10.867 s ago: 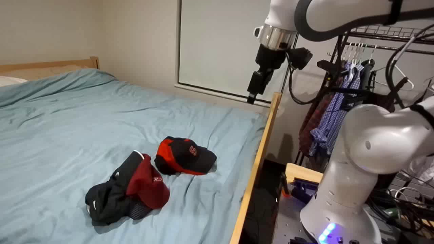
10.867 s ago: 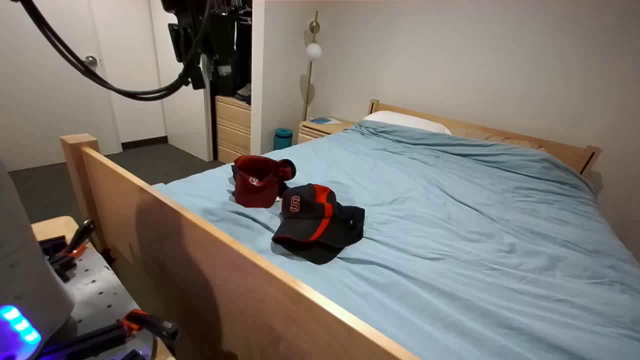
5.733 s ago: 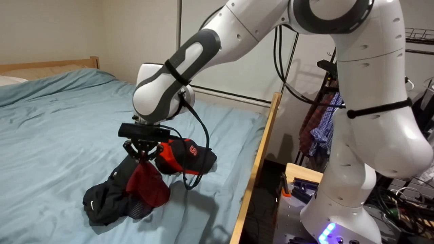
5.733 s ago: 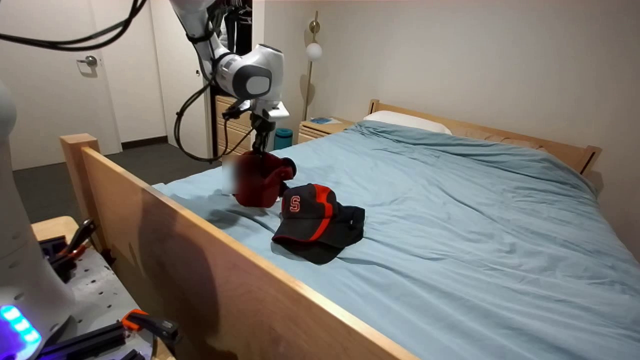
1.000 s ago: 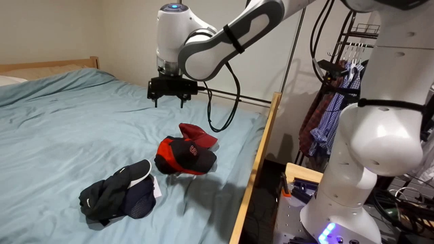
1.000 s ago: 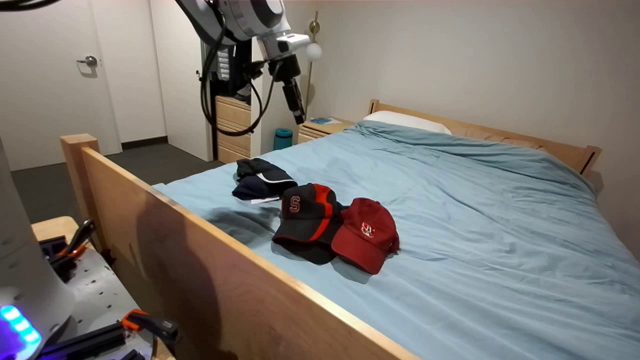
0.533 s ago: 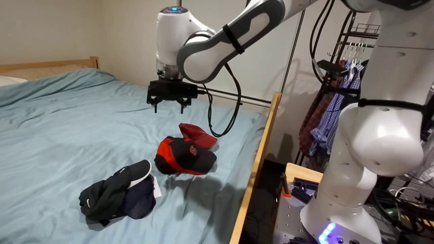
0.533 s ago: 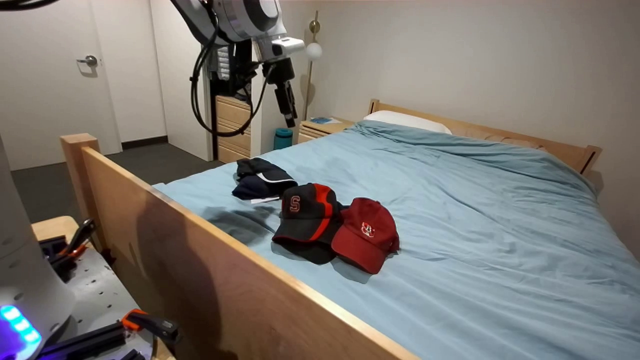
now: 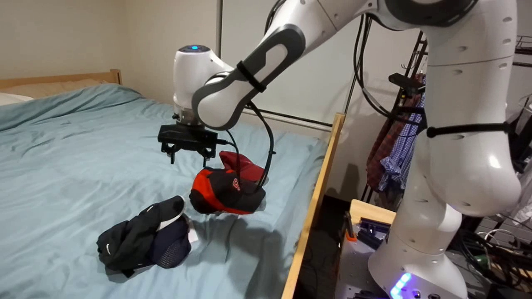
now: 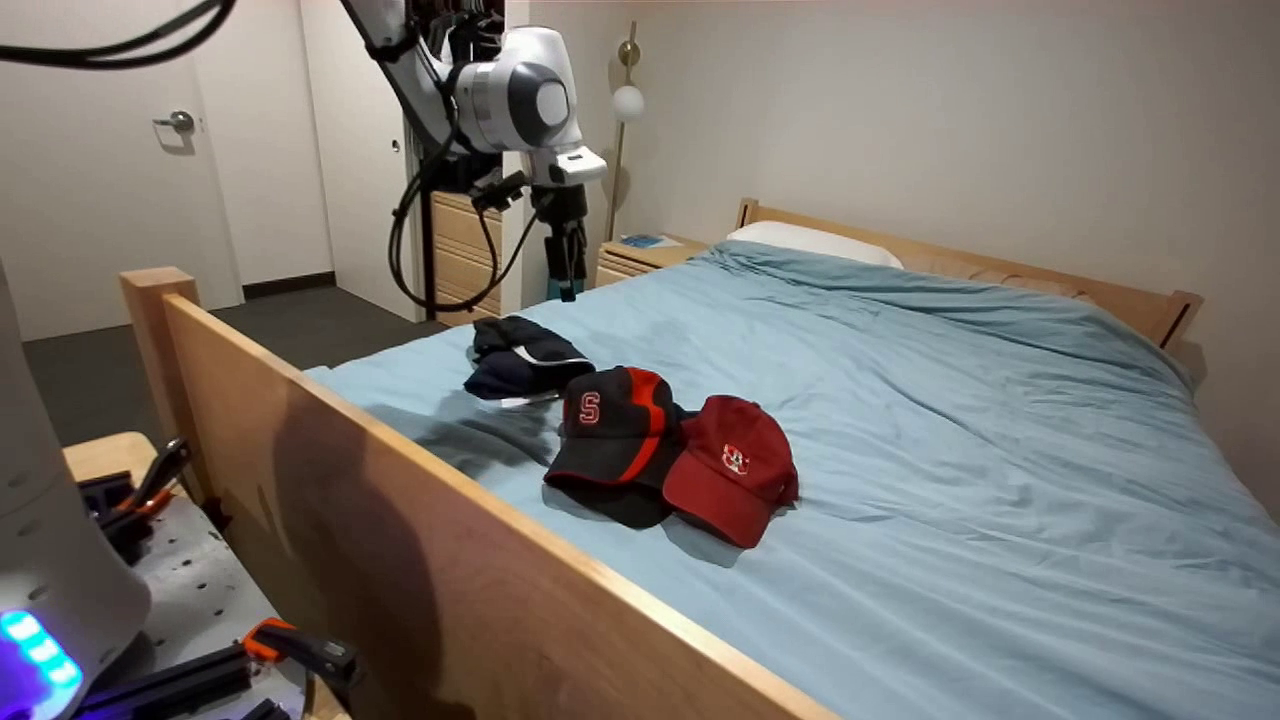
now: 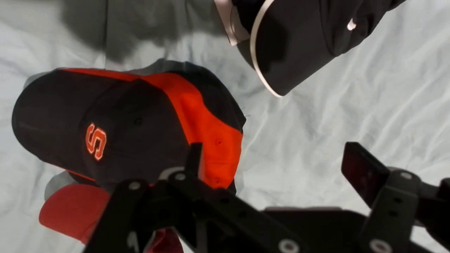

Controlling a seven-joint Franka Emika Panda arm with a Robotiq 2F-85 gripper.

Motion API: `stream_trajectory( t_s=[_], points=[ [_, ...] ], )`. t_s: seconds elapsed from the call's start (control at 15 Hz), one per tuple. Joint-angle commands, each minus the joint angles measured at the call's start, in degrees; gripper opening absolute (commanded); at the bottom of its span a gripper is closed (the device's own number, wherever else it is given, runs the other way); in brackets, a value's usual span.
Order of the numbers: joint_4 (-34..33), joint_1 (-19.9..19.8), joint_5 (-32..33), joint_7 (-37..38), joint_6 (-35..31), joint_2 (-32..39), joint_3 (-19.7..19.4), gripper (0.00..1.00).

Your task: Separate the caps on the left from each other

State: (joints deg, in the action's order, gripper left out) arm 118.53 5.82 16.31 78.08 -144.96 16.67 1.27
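Note:
A black cap (image 9: 129,245) with a white-edged brim lies against a navy cap (image 9: 170,243) with a mesh panel; the black cap partly covers it. In an exterior view they form a dark heap (image 10: 530,345). A black cap with orange-red panels and an "S" (image 9: 224,191) lies apart from them. The red cap (image 10: 735,460) touches or overlaps its side. My gripper (image 9: 188,162) is open and empty, above the bed, behind the dark pair. In the wrist view the gripper (image 11: 274,158) has one finger over the "S" cap; the black cap's brim (image 11: 295,45) shows at the top.
The caps lie on a blue bedsheet (image 9: 104,166) with wrinkles. A wooden footboard (image 10: 480,540) stands between the robot base and the bed. A white tag (image 9: 192,232) sticks out beside the navy cap. A cable loop (image 9: 270,153) hangs from the arm.
The red cap was lifted off the dark pair and now lies beside the "S" cap, released. The navy cap is partly uncovered. In the last half second the open gripper moved down and toward the dark pair.

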Motion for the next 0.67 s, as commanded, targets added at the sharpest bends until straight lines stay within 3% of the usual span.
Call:
stream_trajectory(
  t_s=[0.0, 0.27, 0.6],
  points=[
    [-3.5, 1.4, -4.4, -1.4, -1.2, 5.5, -0.7, 1.00],
    [-4.9, 1.5, -11.2, -3.9, -4.9, 10.2, 0.0, 1.00],
    [-4.9, 2.8, -13.1, -3.8, -4.3, 13.8, -1.9, 1.00]
  ],
)
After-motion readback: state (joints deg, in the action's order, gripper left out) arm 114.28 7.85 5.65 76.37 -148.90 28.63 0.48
